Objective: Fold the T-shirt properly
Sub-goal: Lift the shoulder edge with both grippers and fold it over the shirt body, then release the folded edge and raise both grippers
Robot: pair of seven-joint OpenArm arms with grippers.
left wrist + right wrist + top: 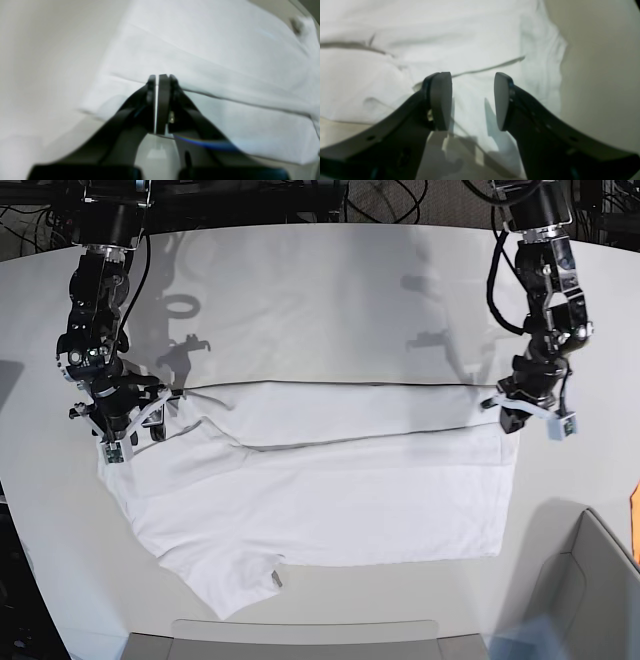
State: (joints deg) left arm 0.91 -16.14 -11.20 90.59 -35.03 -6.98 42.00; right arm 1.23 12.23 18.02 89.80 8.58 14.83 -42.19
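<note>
Black fingers [440, 100] of the right gripper [472, 100] stand wide over the T-shirt [320, 480] — first fold laid; left gripper [160, 103] pinched together, apparently empty — next needs fresh edge grips.

No words, numbers or signs can be read anywhere. The T-shirt [330, 490] is plain white with no print. It has a small grey tag [296, 25], far from the left claw [160, 80] in the top right corner of that view, but the tag is too blurry to read. The black claws and the tabletop [330, 300] show no labels.
</note>
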